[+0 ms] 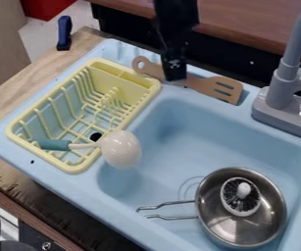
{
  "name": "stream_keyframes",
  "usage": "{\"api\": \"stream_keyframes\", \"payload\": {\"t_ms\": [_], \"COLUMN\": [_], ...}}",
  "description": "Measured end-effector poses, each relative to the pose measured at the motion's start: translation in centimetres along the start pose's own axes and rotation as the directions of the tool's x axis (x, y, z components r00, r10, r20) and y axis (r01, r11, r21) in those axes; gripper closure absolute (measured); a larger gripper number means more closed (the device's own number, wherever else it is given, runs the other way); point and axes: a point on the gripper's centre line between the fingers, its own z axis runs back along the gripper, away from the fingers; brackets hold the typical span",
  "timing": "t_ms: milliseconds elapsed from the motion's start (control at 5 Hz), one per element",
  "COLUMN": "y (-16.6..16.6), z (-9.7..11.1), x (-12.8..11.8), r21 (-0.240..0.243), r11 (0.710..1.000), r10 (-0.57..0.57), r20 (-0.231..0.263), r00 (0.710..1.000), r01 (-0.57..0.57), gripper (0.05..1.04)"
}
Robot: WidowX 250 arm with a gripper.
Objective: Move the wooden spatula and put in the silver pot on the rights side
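The wooden spatula (206,86) is lying along the back edge of the blue sink (172,154), its slotted end pointing toward the tap (287,71) and its loop sitting just beside the yellow rack (154,86). The black gripper (175,76) is hanging at the spatula's middle and hiding a bit of it — I am not able to tell if it is squeezing the wood or letting it be. The silver pot (213,222) is sitting down in the sink, toward the right edge, with a round brush (243,190) resting inside and two wire handles poking out to the left. A white spoon (121,149) is leaning over the rack's edge. Right now the job is looking like getting a good hold of the spatula. Pinching it across its thin part, on both long sides, is probably going to work best. Gripping near the middle is helping the wide end not to tip. Then lifting is needing to be slow and straight up — a flat stick could be twisting or scraping the tap. Over the pot, going down gently beside the brush is giving the spatula room.
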Motion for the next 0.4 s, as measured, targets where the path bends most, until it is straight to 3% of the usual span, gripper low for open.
{"api": "stream_keyframes", "payload": {"t_ms": [400], "y": [0.89], "z": [-1.29], "x": [1.0], "r21": [-0.012], "r11": [1.0], "r10": [0.008], "r20": [-0.021], "r00": [1.0], "r01": [-0.008], "gripper": [0.087]}}
